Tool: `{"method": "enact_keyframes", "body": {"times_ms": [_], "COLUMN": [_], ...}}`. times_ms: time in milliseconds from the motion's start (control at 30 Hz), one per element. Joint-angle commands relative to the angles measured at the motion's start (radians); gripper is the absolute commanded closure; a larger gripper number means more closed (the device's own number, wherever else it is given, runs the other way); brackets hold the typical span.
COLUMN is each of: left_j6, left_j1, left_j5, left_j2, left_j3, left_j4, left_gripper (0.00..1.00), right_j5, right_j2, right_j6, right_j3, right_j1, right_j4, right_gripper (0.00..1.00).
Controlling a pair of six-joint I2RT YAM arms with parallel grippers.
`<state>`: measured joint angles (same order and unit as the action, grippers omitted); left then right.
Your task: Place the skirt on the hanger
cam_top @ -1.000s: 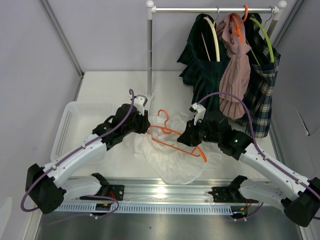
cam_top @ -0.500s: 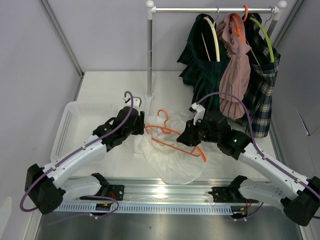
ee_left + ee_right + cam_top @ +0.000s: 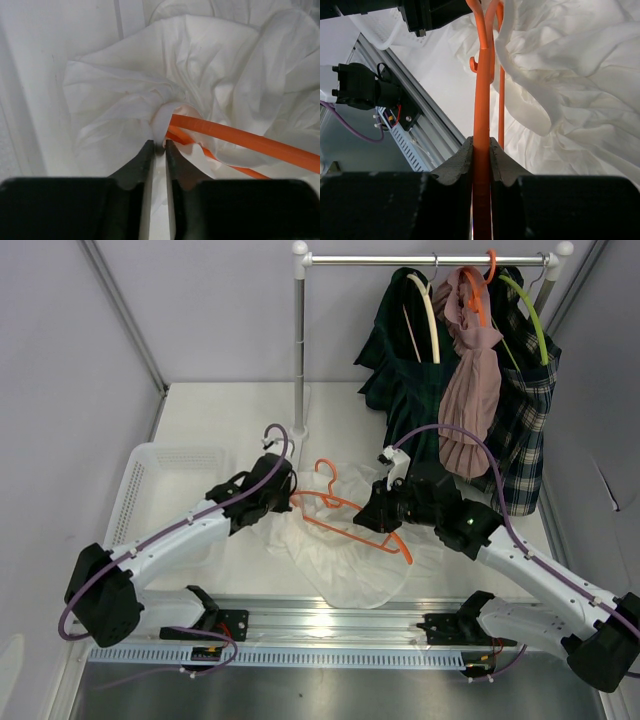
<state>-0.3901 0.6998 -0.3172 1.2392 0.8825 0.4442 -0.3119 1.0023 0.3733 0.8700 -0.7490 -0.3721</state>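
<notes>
1. The white skirt (image 3: 350, 575) is spread at the middle of the table's (image 3: 220, 410) near edge.
2. A fold of it is pinched in the left claw (image 3: 159, 146).
3. The orange hanger (image 3: 481, 100), held up with one end in the skirt, is clamped in the right claw (image 3: 481, 145).

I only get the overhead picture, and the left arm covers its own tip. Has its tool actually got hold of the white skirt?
Observer: Its wrist camera shows the left tool with both fingers nearly together and a fold of the white skirt pinched at their tips.
Operator: What is the other arm holding?
Observer: The right tool is clamped on a bar of the orange hanger, which runs straight out between its fingers.
Operator: Is the hanger near that pinch?
Observer: Right beside it: in the left wrist view an orange arm comes out from under the cloth just right of the fingertips.
</notes>
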Motion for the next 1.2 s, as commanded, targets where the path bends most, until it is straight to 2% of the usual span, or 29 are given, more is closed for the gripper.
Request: {"method": "enact_keyframes", "body": {"times_ms": [0,33,133,267,400,633,700,800,1067,1167], "left_j6": [-0.003,-0.003,-0.012,-0.03,-0.036,-0.055,-0.059,-0.058,-0.087,-0.095], "left_j1": [0.024,0.027,0.044,0.078,0.154,0.217,0.228,0.228,0.225,0.227], "left_j5": [0.018,0.027,0.052,0.073,0.035,0.013,0.015,0.012,0.032,0.032], "left_j2": [-0.024,-0.03,-0.049,-0.086,-0.104,-0.135,-0.141,-0.138,-0.129,-0.119], "left_j3": [0.056,0.061,0.062,0.081,0.223,0.435,0.452,0.435,0.166,0.113], "left_j4": [-0.029,-0.027,-0.016,0.011,0.111,0.273,0.286,0.287,0.162,0.108], "left_gripper": [0.87,0.94,0.98,1.0,1.0,1.0,1.0,1.0,1.0,1.0], "right_j5": [0.002,0.0,0.01,0.036,0.068,0.097,0.088,0.082,0.071,0.094], "right_j2": [-0.001,0.01,0.025,0.061,0.059,0.012,0.012,0.03,0.09,0.116], "right_j6": [-0.008,-0.01,-0.017,-0.033,-0.059,-0.079,-0.08,-0.071,-0.039,-0.03], "right_j3": [0.049,0.064,0.083,0.13,0.184,0.274,0.276,0.247,0.068,0.038], "right_j1": [-0.006,-0.007,-0.015,-0.033,-0.046,-0.05,-0.049,-0.049,-0.092,-0.128], "right_j4": [0.052,0.047,0.045,0.025,-0.022,-0.131,-0.13,-0.102,0.036,0.081], "right_gripper": [1.0,1.0,1.0,1.0,1.0,1.0,1.0,1.0,1.0,1.0]}}
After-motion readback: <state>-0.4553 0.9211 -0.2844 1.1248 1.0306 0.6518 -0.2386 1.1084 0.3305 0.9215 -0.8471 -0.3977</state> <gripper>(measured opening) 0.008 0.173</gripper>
